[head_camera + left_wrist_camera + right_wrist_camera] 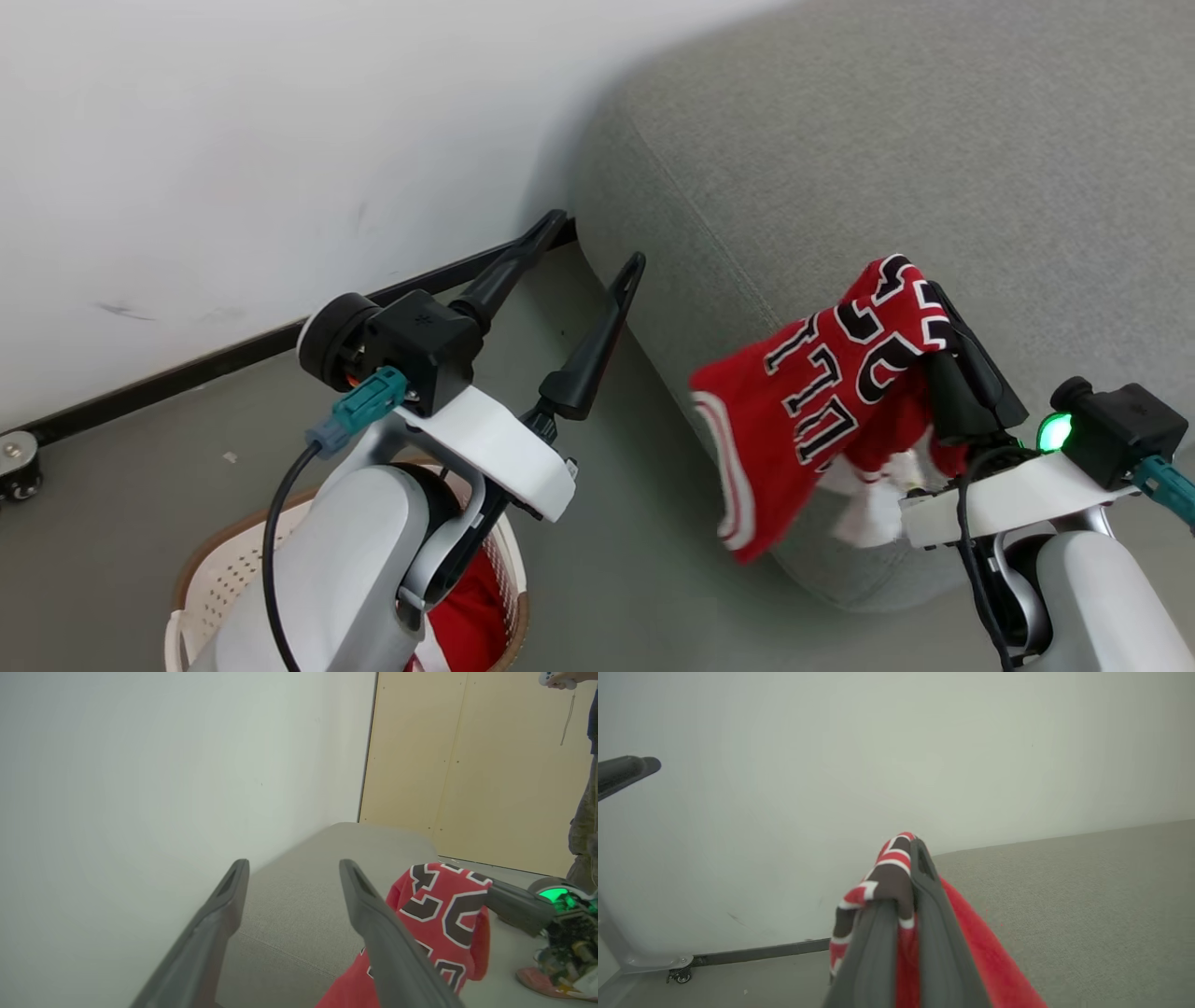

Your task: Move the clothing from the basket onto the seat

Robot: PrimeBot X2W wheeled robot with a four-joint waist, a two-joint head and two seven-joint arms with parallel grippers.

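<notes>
While the right pincer (943,308) is clamped shut on the red jersey (812,401), the head view has that garment hanging from its fingers over the rounded front corner of the seat (934,140). The lettering faces outward, and the lower hem dangles past the seat's edge above the floor (607,560). The left pincer (593,241) stands wide open and empty above the floor, near the wall's baseboard. Below its forearm the basket (210,569) sits on the floor with more red cloth (471,616) inside.

Along the left wrist view, the left pincer (292,877) has its two fingers spread with nothing between them, pointed at the seat (299,914) by the wall. The jersey (448,905) droops from the right pincer (500,896), just beside the finger nearer it. A person (581,826) stands at the far right.

From the right wrist view, the right pincer (908,891) pinches a fold of the jersey (882,882) between closed fingers, with red fabric trailing down toward the seat (1087,882). One fingertip of the left pincer (626,770) pokes in at the upper left.
</notes>
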